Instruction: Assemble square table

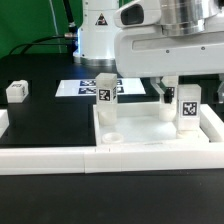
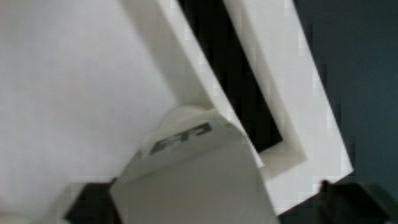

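The Panda arm's gripper (image 1: 187,92) comes down at the exterior view's right, its fingers open around a tagged white leg (image 1: 188,108) standing upright at the far right corner of the square table top (image 1: 145,125). The top lies rim-up in the middle of the black bench. A second leg (image 1: 105,92) already stands at the top's far left corner in that view, while the round socket (image 1: 112,133) at the near left corner is open. A third leg (image 1: 17,90) lies loose well apart, at the exterior view's upper left, and the marker board (image 1: 80,88) lies behind the top. The long border rail (image 1: 50,160) runs across the foreground. In the wrist view the leg (image 2: 187,175) stands between the open fingers, tag showing, close against the top's raised rim (image 2: 267,70). The pictures do not show whether its foot has entered the socket. The step in hand looks to be seating this leg. By my reading the next move calls for gripping it, keeping it plumb, pressing down and turning it home before the fingers let go, or it may tip against the rim.
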You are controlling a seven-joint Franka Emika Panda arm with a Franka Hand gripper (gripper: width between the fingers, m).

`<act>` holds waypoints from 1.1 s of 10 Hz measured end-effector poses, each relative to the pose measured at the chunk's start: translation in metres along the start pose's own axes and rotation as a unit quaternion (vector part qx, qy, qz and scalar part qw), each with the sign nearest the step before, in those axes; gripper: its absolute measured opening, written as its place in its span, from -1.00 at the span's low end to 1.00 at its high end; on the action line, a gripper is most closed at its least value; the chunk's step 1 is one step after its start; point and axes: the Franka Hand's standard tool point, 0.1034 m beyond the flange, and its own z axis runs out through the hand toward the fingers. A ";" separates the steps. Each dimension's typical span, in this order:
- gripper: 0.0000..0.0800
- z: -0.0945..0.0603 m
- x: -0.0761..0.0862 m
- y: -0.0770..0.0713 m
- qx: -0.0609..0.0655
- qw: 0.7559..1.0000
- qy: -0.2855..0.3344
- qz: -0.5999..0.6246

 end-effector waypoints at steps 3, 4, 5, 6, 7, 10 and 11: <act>-0.27 0.001 -0.001 0.000 0.000 0.996 -0.001 0.089; -0.27 0.001 -0.001 -0.001 0.000 0.992 -0.001 0.130; -0.27 0.001 -0.001 -0.001 0.001 0.987 -0.002 0.163; -0.27 0.001 0.001 0.001 0.006 0.976 -0.003 0.218; -0.27 0.001 0.004 0.002 0.010 0.956 -0.005 0.295; -0.27 0.004 0.009 -0.002 0.073 0.839 -0.036 0.538; -0.27 0.004 0.009 -0.003 0.073 0.827 -0.038 0.557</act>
